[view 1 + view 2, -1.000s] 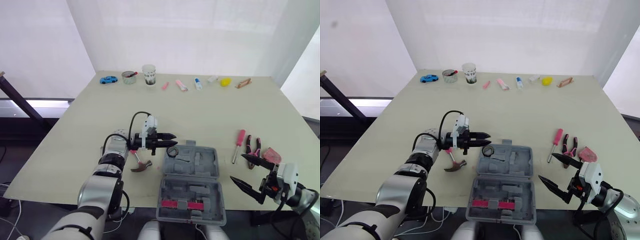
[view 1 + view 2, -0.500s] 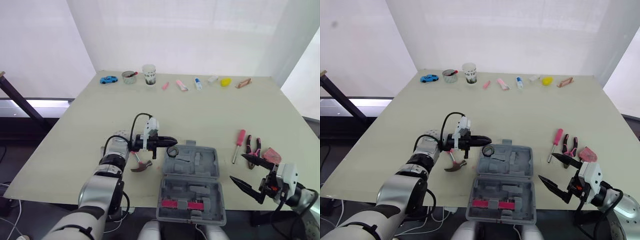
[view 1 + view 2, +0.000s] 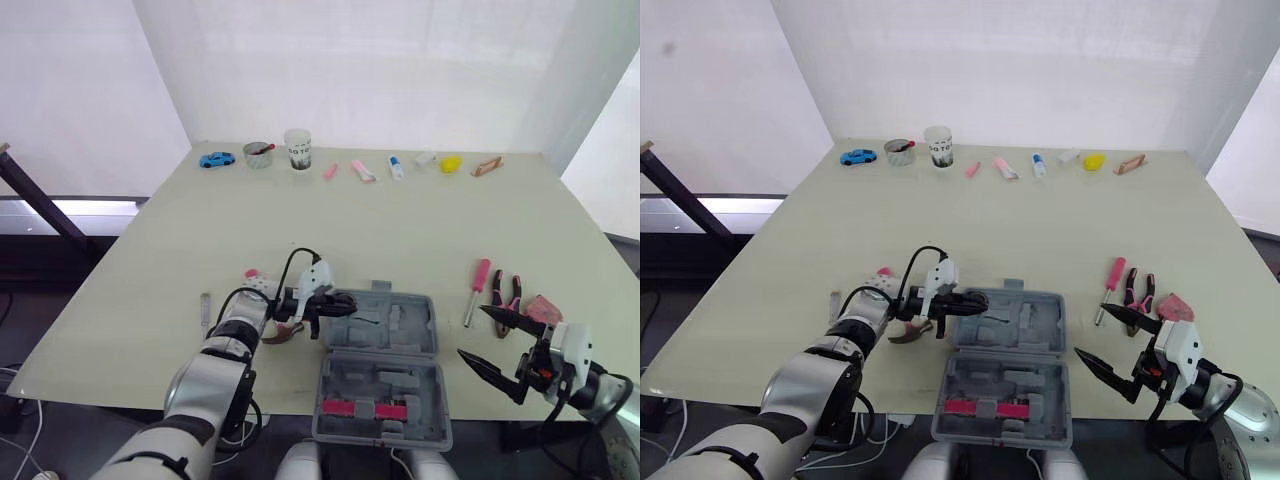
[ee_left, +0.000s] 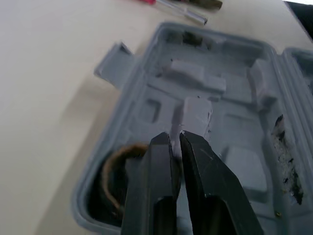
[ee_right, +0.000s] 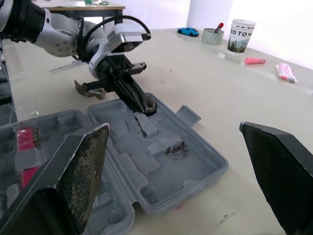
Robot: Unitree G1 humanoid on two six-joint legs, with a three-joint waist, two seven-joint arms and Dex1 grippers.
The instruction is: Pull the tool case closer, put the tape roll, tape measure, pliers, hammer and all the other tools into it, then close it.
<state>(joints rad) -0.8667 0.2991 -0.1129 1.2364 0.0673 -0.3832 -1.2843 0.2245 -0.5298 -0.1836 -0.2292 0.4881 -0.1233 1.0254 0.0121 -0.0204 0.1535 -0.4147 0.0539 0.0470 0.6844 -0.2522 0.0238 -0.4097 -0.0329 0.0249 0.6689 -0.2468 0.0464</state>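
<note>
The open grey tool case (image 3: 436, 330) lies at the table's near edge. My left gripper (image 3: 349, 303) reaches over its far left corner, shut on the tape roll (image 4: 111, 169), which sits down in that corner pocket. The hammer (image 3: 279, 334) lies on the table just left of the case, under my left wrist. Right of the case lie a pink-handled screwdriver (image 3: 479, 288), the pliers (image 3: 509, 292) and a pink tape measure (image 3: 544, 309). My right gripper (image 3: 475, 334) hovers open beside the case's right edge, below those tools, holding nothing.
A small screwdriver (image 3: 205, 312) lies left of my left arm. Along the far edge stand a blue toy car (image 3: 217, 159), a tin (image 3: 258, 154), a paper cup (image 3: 298, 149) and several small items. A pink insert (image 3: 362, 407) sits in the case's near half.
My left gripper has moved down to the tape roll in the case's far left corner. The small screwdriver has come into sight. The right gripper has stayed put.
</note>
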